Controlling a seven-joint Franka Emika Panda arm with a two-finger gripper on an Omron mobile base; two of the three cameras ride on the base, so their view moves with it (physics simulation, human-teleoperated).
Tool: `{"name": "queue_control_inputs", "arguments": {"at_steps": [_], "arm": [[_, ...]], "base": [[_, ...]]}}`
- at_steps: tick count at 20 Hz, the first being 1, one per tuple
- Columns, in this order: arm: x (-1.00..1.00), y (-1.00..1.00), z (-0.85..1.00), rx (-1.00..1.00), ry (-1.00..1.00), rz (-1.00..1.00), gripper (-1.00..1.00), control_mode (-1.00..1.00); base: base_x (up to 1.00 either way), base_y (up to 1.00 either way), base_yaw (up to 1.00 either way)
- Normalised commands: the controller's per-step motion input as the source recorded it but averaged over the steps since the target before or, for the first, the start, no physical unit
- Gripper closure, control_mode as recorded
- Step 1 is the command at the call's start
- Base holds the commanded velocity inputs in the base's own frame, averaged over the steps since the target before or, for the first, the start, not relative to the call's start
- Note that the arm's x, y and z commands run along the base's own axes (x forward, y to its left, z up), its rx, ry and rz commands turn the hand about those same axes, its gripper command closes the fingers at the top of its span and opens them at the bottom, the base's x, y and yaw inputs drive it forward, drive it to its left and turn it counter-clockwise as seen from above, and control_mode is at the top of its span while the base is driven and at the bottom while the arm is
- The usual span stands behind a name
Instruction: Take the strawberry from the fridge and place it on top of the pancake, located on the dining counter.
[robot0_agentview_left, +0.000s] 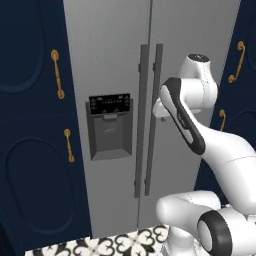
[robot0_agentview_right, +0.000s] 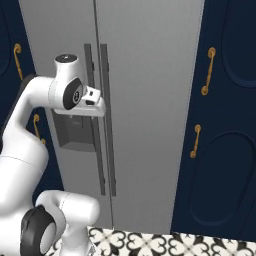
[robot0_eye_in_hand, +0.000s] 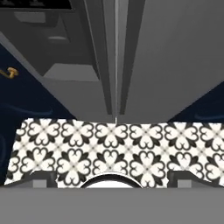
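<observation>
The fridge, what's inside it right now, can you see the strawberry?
No. Both doors of the fridge are shut, so its shelves and contents are hidden. Visible are the two long dark handles, the black dispenser panel and the patterned floor tiles below.

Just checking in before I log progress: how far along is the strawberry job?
Nothing looks done: both fridge doors are shut. In hand: the gripper, jaws open and empty, sits near the door handles. Left: open the door, fetch the strawberry, carry it to the pancake.
</observation>
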Motion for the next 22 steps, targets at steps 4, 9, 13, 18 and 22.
{"name": "queue_control_inputs", "arguments": {"at_steps": [4, 9, 13, 18, 22], "arm": [[0.43, 0.00, -0.22, 0.00, -0.14, -0.01, -1.00, -1.00], [0.73, -0.16, -0.24, 0.00, -0.25, 0.04, -1.00, -1.00], [0.83, -0.02, 0.00, 0.00, -0.18, 0.00, -1.00, -1.00], [0.89, -0.14, 0.03, 0.00, -0.11, 0.00, -1.00, -1.00], [0.40, 0.00, 0.00, 0.00, -0.01, 0.00, -1.00, -1.00]], "base": [[0.00, 0.00, 0.00], [0.00, 0.00, 0.00], [0.00, 0.00, 0.00], [0.00, 0.00, 0.00], [0.00, 0.00, 0.00]]}}
